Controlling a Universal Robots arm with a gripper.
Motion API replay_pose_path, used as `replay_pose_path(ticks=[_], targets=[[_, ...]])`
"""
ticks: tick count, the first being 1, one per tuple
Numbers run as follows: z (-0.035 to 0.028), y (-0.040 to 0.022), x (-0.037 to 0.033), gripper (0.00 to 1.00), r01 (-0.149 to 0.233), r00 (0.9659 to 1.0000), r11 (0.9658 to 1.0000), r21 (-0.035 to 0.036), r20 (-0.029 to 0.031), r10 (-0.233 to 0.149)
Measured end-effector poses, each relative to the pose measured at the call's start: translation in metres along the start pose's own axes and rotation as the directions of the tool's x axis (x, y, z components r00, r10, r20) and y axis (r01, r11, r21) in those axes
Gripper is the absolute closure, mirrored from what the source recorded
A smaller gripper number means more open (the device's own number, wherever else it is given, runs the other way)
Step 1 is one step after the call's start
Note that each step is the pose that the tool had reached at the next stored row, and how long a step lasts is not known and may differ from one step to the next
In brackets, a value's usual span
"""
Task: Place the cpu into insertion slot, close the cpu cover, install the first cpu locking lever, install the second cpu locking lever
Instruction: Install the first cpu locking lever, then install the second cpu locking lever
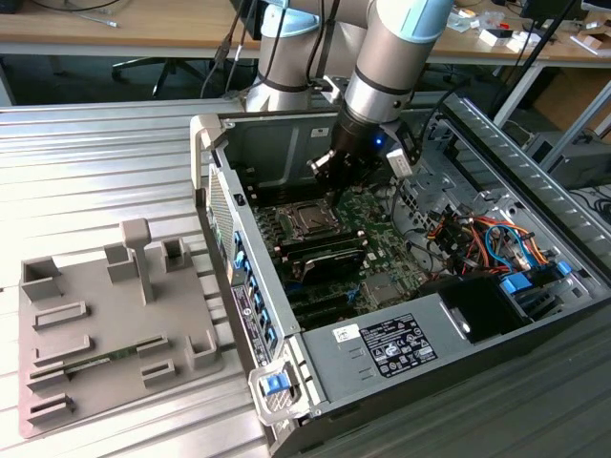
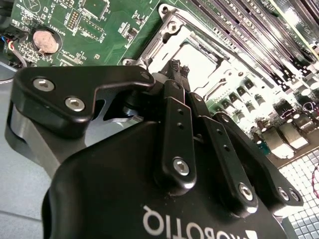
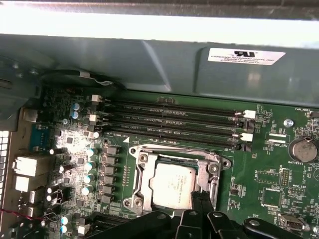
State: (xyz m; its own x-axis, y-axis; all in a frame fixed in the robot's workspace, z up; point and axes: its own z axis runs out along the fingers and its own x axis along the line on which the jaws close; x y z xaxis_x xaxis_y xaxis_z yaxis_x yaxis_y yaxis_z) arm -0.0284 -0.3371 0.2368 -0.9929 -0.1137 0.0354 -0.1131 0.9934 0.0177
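1. My hand (image 1: 329, 170) hangs inside the open computer case (image 1: 401, 353), just above the green board (image 3: 269, 164); in both wrist views its black fingers (image 2: 175, 74) reach down at the edge of the socket.
2. The fingertips look drawn close together with nothing between them, so I take the hand as clenched and empty.
3. The chip (image 3: 173, 185) lies flat in the socket (image 3: 174, 181), its pale metal face up, showing through the cut-out of the metal cover frame (image 3: 144, 169), which lies down around it.
4. In the second wrist view the chip (image 2: 199, 59) sits just beyond my fingertips, beside the rows of long memory slots (image 2: 259, 35).
5. Writing: a white label (image 3: 246, 56) on the case wall and small white print on the board; a round coin battery (image 3: 302, 149) sits near the socket.
6. In the exterior view, a grey tray of holders (image 1: 105, 324) lies on the ribbed metal surface (image 1: 95, 162), well apart from the case, toward the exterior view's left.
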Motion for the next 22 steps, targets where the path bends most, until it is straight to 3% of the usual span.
replay_pose_path(ticks=[14,22], targets=[[-0.0001,-0.0001,0.0000,0.89,0.000,1.0000,1.0000,0.0001,-0.0002,0.000],[0.0001,-0.0120,0.0006,0.89,0.000,1.0000,1.0000,0.0002,-0.0002,0.000]])
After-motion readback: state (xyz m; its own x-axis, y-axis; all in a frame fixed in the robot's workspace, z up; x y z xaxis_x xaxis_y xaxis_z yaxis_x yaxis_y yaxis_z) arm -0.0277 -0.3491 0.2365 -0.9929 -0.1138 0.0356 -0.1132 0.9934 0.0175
